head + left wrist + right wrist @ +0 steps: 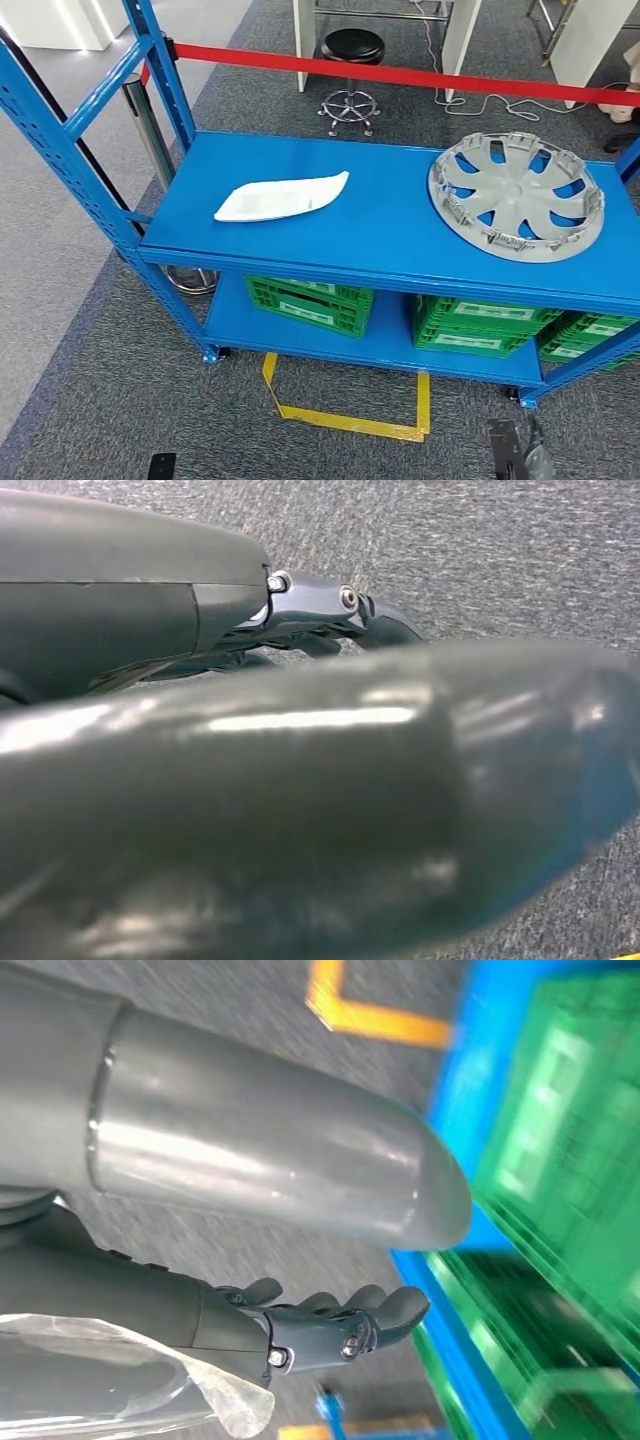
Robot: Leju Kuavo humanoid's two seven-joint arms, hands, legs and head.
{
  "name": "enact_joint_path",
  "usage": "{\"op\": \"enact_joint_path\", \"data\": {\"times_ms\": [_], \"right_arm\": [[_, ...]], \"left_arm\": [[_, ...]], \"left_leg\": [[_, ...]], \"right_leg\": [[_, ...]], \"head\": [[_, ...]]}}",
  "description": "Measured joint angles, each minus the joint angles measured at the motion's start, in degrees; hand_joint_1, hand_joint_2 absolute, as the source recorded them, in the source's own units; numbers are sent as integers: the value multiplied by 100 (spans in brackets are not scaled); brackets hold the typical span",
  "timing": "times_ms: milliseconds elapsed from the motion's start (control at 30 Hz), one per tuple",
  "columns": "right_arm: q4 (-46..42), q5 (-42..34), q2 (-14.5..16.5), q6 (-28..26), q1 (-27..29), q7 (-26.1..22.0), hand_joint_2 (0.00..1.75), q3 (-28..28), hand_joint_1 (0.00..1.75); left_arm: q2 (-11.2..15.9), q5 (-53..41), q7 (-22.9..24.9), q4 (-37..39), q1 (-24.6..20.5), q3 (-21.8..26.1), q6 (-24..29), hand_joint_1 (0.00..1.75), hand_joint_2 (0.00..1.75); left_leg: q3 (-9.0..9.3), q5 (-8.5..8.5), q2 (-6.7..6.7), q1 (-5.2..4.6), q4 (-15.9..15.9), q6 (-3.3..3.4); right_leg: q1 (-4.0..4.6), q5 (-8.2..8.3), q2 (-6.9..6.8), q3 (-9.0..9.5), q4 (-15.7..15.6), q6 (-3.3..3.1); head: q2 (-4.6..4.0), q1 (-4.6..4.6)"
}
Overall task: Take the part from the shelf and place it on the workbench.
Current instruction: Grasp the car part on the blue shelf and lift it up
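Head view puts the hubcap point(516, 194) on the shelf point(377, 225), well above the right robot hand point(332, 1325), whose fingers lie apart, empty; raise it toward the rim.

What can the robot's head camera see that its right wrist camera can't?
The head view alone has the white part and the grey wheel cover on the blue shelf, a red barrier tape and a black stool. The right wrist view alone has the right hand, fingers apart and holding nothing. Both show green crates on the lower level, yellow floor tape and grey carpet.
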Motion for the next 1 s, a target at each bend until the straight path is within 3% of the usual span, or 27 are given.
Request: {"op": "enact_joint_path", "data": {"times_ms": [400, 600, 800, 1000], "right_arm": [[-2230, -471, -15, -703, 549, 10, 0, 1316, 0], [-3305, -479, -185, -1037, 680, 52, 0, 1972, 0], [-4224, -259, -577, -1317, 678, 245, 0, 2676, 0], [-4853, 152, -1254, -1475, 586, 672, 0, 3477, 0]], "left_arm": [[-79, -227, -148, 62, -67, 277, 105, 0, 0], [-120, -322, -176, 63, -109, 325, 145, 0, 0], [-151, -427, -176, 63, -148, 339, 186, 0, 0], [-174, -490, -161, 97, -186, 342, 225, 0, 0]], "left_leg": [[0, 0, 0, 0, 1, 0], [-1, 0, 0, 0, 2, 0], [-1, 0, 0, -1, 5, 1], [-1, 0, 0, -1, 6, 1]], "right_leg": [[0, 0, 0, 0, 0, 0], [0, 0, 0, 0, 0, 0], [0, 1, 0, 2, 0, 1], [-1, 1, 0, 2, 0, 1]], "head": [[0, -1], [0, -1], [0, 0], [1, 1]]}}
